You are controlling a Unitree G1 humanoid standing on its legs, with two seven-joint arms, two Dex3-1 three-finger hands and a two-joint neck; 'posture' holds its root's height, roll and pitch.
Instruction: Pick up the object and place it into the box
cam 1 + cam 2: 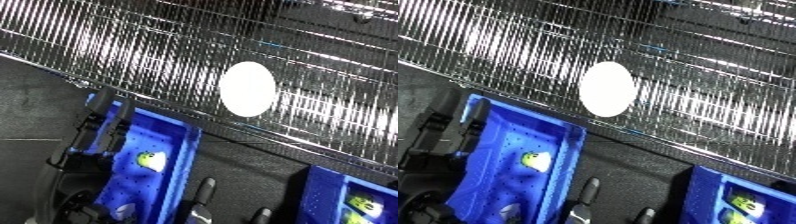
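The right hand (206, 189), as I judge it, shows only as black fingers rising from the near edge, just right of the left bin (182, 150). They stand straight, apart, and hold nothing. A black, jointed shape (89, 131) sits against that bin's left wall. It may be the left hand, but I cannot tell, nor what state it is in.

A small yellow-green object (151, 160) lies on the floor of the left bin, near its middle. Two more lie in the right bin (324, 181), at the near right corner of the view. If any of them is the task's thing, it is already inside a bin. A white oval (247, 89) shows against the wire rack (133, 55) on the far side. I cannot tell what it is, or whether it rests on the wires.

Risks from here:
- The fingers are close to the left bin's right wall. A sideways sweep could knock the bin and shift the object in it.
- With three like objects in two bins, a reach could go to the wrong one.
- The view is steeply tilted, so a reach towards the rack could catch the wires.
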